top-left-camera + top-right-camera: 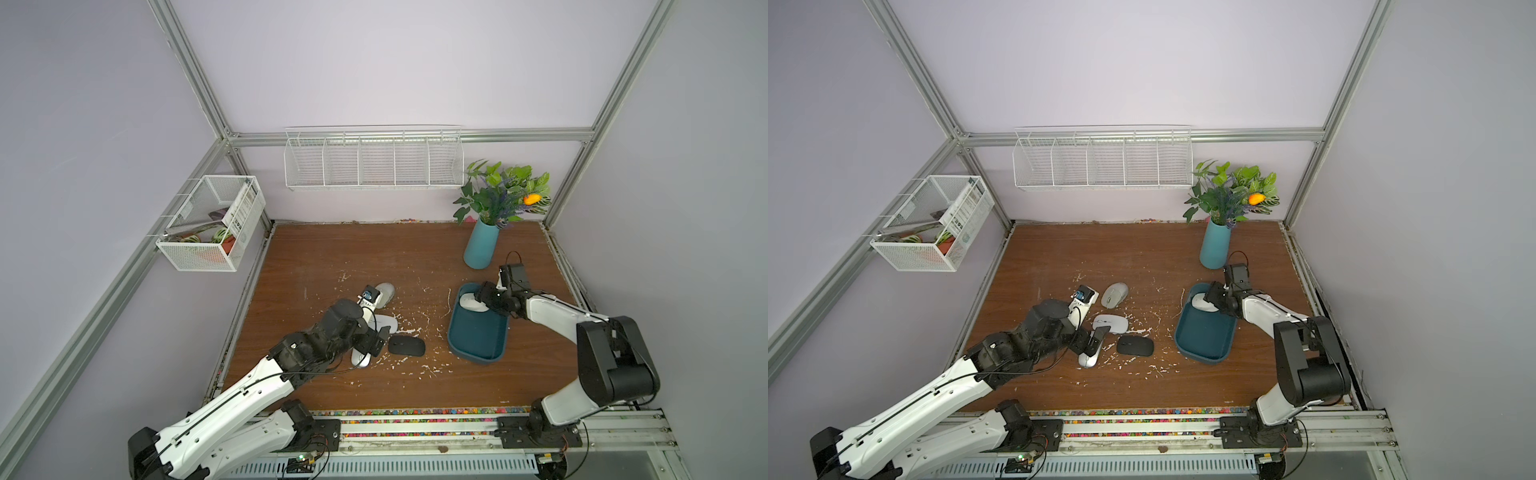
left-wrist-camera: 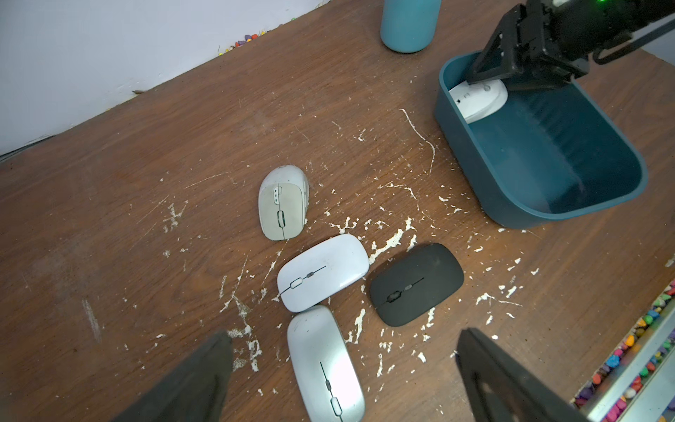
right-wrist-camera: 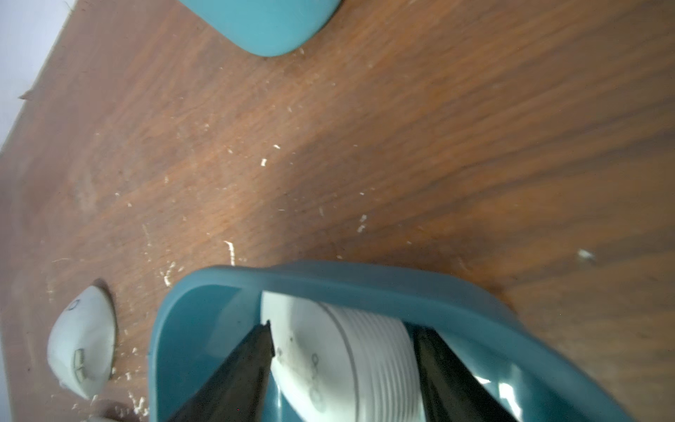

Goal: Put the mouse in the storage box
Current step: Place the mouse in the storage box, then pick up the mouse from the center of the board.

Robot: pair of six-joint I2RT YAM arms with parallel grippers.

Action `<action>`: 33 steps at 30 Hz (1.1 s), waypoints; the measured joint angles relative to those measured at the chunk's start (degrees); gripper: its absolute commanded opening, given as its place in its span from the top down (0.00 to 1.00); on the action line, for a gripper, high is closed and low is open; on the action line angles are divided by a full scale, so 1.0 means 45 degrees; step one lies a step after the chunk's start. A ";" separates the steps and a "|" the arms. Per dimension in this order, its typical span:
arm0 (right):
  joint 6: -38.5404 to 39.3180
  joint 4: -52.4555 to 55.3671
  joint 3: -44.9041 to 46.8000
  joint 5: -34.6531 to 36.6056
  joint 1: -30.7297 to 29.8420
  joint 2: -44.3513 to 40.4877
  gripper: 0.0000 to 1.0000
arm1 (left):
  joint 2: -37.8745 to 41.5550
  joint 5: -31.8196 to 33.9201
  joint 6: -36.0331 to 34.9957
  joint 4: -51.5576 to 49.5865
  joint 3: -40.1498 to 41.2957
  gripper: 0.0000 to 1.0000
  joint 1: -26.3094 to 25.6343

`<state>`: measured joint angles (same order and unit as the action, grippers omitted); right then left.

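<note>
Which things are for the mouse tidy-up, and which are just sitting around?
For the job: storage box, white mouse inside it, grey mouse, pale mouse, black mouse, silver mouse.
Just lying about: teal vase, plant, wire shelf, mesh basket.

storage box (image 1: 478, 338) near half bare, vase (image 1: 481, 245) just behind it

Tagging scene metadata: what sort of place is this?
Probably a lab robot cell, not a real office: aluminium frame with plain lilac panels around a scratched wooden tabletop, two arms mounted on a front rail, wire baskets and a vase as props.
</note>
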<state>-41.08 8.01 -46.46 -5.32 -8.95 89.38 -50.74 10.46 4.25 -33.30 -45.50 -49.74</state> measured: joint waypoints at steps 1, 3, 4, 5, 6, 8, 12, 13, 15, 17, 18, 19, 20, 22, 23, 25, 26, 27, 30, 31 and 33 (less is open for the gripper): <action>0.0044 0.0233 -0.0049 0.0194 0.0000 -0.0117 0.28 | -0.0058 0.0092 0.0092 -0.0005 0.0000 0.00 0.0000; 0.0180 0.0699 -0.0146 0.0636 0.0000 -0.0476 0.26 | -0.0180 0.0379 0.0403 -0.0010 0.0000 0.00 0.0000; 0.0253 0.0908 -0.0194 0.0806 0.0000 -0.0670 0.26 | -0.0223 0.0491 0.0534 -0.0010 0.0000 0.00 0.0005; 0.0350 0.1127 -0.0248 0.1015 0.0000 -0.0918 0.25 | -0.0282 0.0617 0.0695 -0.0010 0.0000 0.00 0.0039; 0.0461 0.1307 -0.0291 0.1200 0.0000 -0.1205 0.25 | -0.0345 0.0743 0.0845 -0.0015 0.0000 0.00 0.0073; 0.0680 0.1554 -0.0296 0.1438 0.0010 -0.1768 0.25 | -0.0500 0.0952 0.1156 -0.0044 0.0000 0.00 0.0209; 0.1214 0.1715 -0.0136 0.1734 -0.0112 -0.3099 0.25 | -0.1151 0.0801 0.1642 -0.0364 -0.0219 0.00 0.1122; 0.1384 0.1710 -0.0029 0.1899 -0.0267 -0.3415 0.25 | -0.1389 0.0738 0.1773 -0.0437 -0.0350 0.00 0.1389; 0.1855 0.1661 0.0379 0.2356 -0.0967 -0.4177 0.25 | -0.2064 0.0588 0.2113 -0.0476 -0.0704 0.00 0.1855; 0.2356 0.1535 0.0952 0.2919 -0.1996 -0.4911 0.24 | -0.2841 0.0413 0.2365 -0.0466 -0.1049 0.00 0.2055; 0.2608 0.1438 0.1316 0.3147 -0.2569 -0.5299 0.24 | -0.3337 0.0321 0.2492 -0.0432 -0.1258 0.00 0.2074; 0.2803 0.1413 0.1608 0.3283 -0.3002 -0.5610 0.24 | -0.3779 0.0282 0.2599 -0.0389 -0.1443 0.00 0.2074; 0.3021 0.1418 0.1928 0.3424 -0.3400 -0.5989 0.23 | -0.4323 0.0228 0.2705 -0.0316 -0.1666 0.00 0.2079; 0.3332 0.1345 0.2414 0.3657 -0.3779 -0.6640 0.23 | -0.5314 0.0078 0.2720 -0.0058 -0.2069 0.00 0.2108; 0.3458 0.1253 0.2642 0.3740 -0.3861 -0.6975 0.22 | -0.5867 0.0019 0.2681 0.0175 -0.2273 0.00 0.2142; 0.3672 0.1020 0.2992 0.3852 -0.3939 -0.7495 0.22 | -0.6883 -0.0073 0.2497 0.0627 -0.2613 0.02 0.2297; 0.3735 0.0967 0.3104 0.3886 -0.3939 -0.7664 0.22 | -0.7446 -0.0170 0.2375 0.0845 -0.2807 0.02 0.2458; 0.3779 0.0933 0.3157 0.3910 -0.3949 -0.7747 0.22 | -0.8009 -0.0340 0.2244 0.1059 -0.3011 0.02 0.2705; 0.3891 0.0850 0.3167 0.3959 -0.4007 -0.7737 0.22 | -0.9160 -0.0894 0.1904 0.1554 -0.3439 0.01 0.3599; 0.3910 0.0821 0.3167 0.3973 -0.4031 -0.7737 0.22 | -0.9418 -0.1069 0.1778 0.1671 -0.3555 0.01 0.3886; 0.3949 0.0787 0.3167 0.4056 -0.4099 -0.7737 0.22 | -1.0015 -0.1287 0.1428 0.1763 -0.3983 0.00 0.4415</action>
<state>-23.31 11.55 -32.21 12.93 -27.40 54.57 -95.81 4.67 10.68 -25.36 -63.42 -29.87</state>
